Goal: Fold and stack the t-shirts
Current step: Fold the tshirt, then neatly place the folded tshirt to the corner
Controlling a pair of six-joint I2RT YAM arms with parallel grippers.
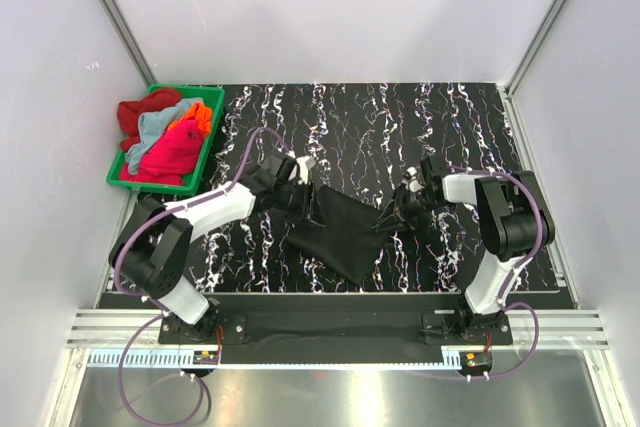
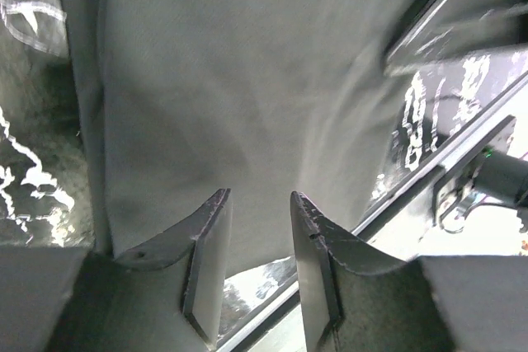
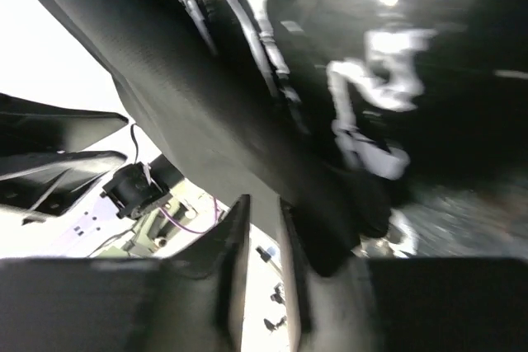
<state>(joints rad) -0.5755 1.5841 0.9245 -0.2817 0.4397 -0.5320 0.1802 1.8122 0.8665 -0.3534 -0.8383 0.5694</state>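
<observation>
We saw the black t-shirt stretched over the middle of the worktop, right jaws clamped on its edge; whether the left jaws gripped it we could not tell

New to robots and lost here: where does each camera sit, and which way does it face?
Top external: high behind the bases, looking down on the table; left arm and right arm show.
Left wrist: on the left arm, looking past its own fingers at the black t-shirt.
Right wrist: on the right arm, past its own fingers at that shirt.
Shared: all three see the t-shirt.
</observation>
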